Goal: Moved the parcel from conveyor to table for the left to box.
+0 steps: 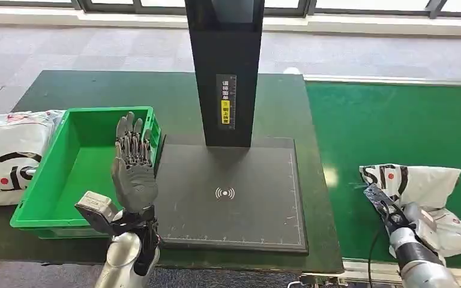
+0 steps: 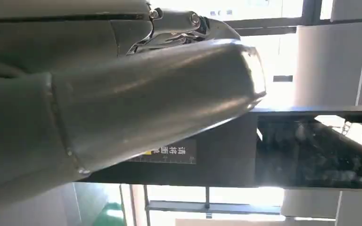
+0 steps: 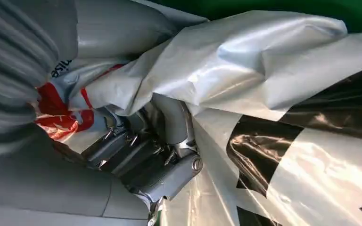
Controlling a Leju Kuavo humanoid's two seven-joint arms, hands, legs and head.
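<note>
The left hand (image 1: 133, 171) is raised upright on its silver arm, palm facing back and fingers (image 1: 133, 135) spread, holding nothing, while the right hand (image 1: 390, 211) reaches forward, its fingers (image 3: 141, 155) curled into crumpled white plastic.

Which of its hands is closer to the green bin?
Left. The left hand is raised at the green bin's right wall; the right hand is on a parcel far right.
</note>
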